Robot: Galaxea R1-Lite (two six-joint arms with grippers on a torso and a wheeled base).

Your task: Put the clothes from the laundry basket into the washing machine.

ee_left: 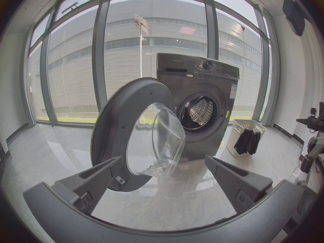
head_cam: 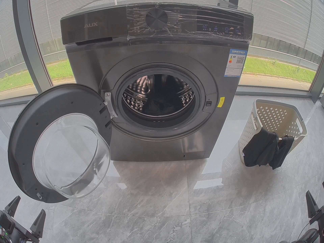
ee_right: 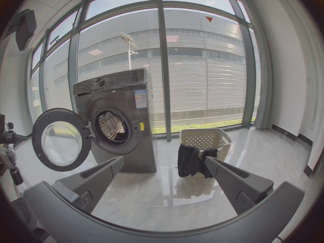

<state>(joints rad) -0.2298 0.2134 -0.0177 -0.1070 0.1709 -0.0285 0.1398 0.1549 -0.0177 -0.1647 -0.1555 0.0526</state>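
Marble floor by tall windows: a washer [head_cam: 155,85] is seen, door [head_cam: 60,142] swung wide. Dark clothes [head_cam: 263,149] are draped over the basket [head_cam: 297,113] rim, right of it. Left gripper [ee_left: 163,157] and right gripper [ee_right: 163,159] are spread wide, empty, well apart from them; grasping the clothes is judged next.

Floor [head_cam: 162,203]: glossy grey marble-look tiles with pale veining, running from the near edge to the window wall at the far side and bright with reflected daylight.
Washing machine [head_cam: 158,95]: dark grey front-loader standing on the floor at far centre, back toward the glass, round door swung open to the left above the tiles.
Laundry basket [head_cam: 251,129]: cream perforated plastic, standing on the tiles right of the machine, near it but apart.
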